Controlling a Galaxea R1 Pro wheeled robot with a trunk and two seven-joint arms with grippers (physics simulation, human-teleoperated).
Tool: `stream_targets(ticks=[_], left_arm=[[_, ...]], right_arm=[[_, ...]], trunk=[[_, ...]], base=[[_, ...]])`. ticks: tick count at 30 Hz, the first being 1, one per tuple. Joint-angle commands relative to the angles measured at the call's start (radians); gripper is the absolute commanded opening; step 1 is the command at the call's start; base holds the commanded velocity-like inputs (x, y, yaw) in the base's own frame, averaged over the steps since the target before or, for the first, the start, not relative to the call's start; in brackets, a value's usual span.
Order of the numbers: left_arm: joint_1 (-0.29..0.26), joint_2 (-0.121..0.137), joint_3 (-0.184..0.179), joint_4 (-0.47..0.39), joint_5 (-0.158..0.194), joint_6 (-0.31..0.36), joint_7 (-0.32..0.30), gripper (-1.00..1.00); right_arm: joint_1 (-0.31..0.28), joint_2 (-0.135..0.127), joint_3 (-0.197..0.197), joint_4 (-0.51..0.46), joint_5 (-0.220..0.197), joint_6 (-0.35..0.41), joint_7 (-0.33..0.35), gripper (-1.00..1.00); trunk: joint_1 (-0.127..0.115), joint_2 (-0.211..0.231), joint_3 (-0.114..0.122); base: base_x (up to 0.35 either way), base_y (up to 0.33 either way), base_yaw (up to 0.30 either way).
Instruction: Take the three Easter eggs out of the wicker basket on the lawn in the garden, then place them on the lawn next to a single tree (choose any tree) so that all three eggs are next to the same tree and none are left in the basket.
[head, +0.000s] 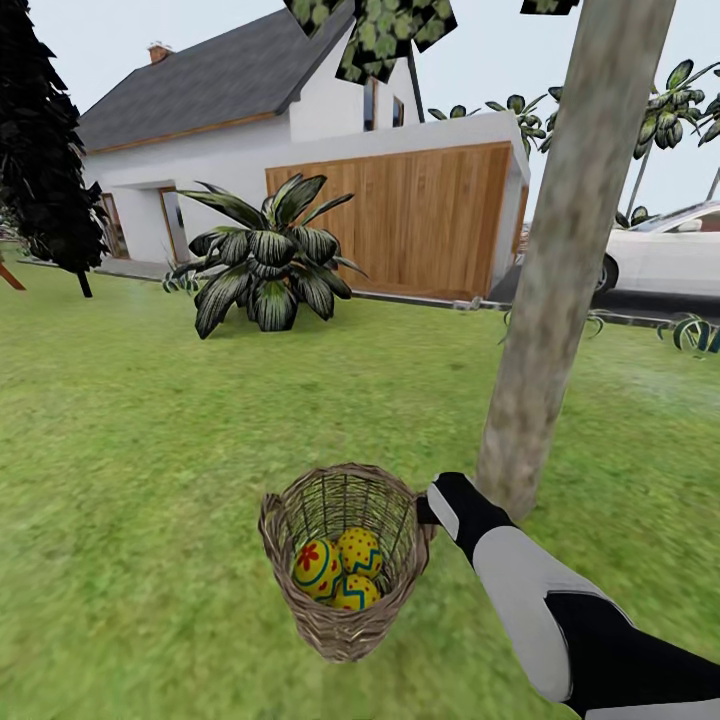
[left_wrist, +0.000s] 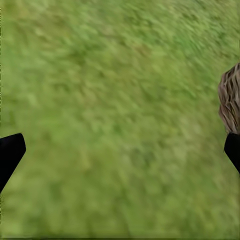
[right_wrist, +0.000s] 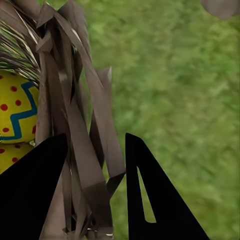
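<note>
Right arm outstretched, fingers (right_wrist: 95, 190) pinching wicker basket (head: 345, 610) rim, left fingers (left_wrist: 120, 155) wide.

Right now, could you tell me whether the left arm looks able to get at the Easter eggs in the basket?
Probably yes: the wicker basket is open-topped, the Easter eggs lie uncovered, and the left gripper hangs open beside it. The right gripper holds only the right rim.
</note>
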Motion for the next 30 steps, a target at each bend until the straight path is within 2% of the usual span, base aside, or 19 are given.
stream_targets(ticks=[1,30], left_arm=[[0.000,0.000,0.000,0.002,0.010,0.000,-0.006,1.00],[-0.001,0.000,-0.002,0.004,0.009,0.000,-0.006,1.00]], right_arm=[[-0.001,0.001,-0.009,-0.002,-0.009,0.001,-0.004,-1.00],[0.001,0.001,-0.009,-0.002,-0.009,0.001,-0.004,-1.00]], trunk=[[0.004,-0.008,-0.004],[0.115,-0.211,-0.095]], base=[[0.000,0.000,0.000],[0.000,0.000,0.000]])
